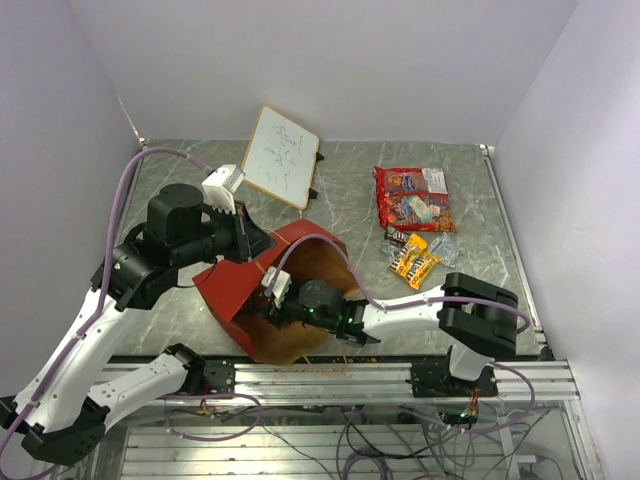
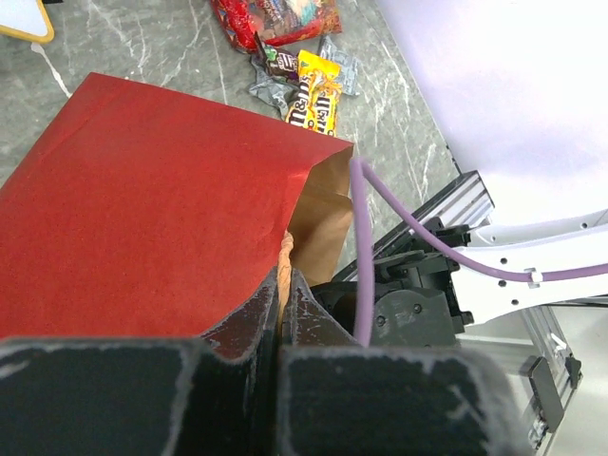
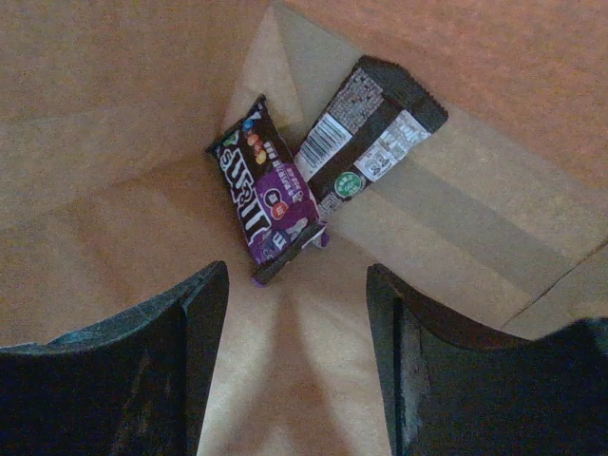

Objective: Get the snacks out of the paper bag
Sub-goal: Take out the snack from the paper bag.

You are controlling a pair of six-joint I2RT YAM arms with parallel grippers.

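- Grey stone worktop (image 1: 350, 200) is sitting between plain white walls, with a small whiteboard (image 1: 280, 157) leaning at the back.
- The paper bag (image 1: 300, 250) is lying tipped over near the front edge.
- The left pincer (image 2: 282, 294) is squeezing tight on the bag's tan handle. I think it is keeping the mouth open and stopping the bag from sliding.
- The right pincer (image 3: 294, 361) is reaching deep inside, with its jaws standing apart and holding nothing.
- A purple packet (image 3: 264, 195) and a black and silver packet (image 3: 370, 128) are lying at the bag's bottom, just ahead of it.
- A big red candy bag (image 1: 412, 195) and yellow packets (image 1: 415, 262) are resting out on the worktop, well apart from the paper bag.
- The purple packet is looking like the easiest one to grab next.
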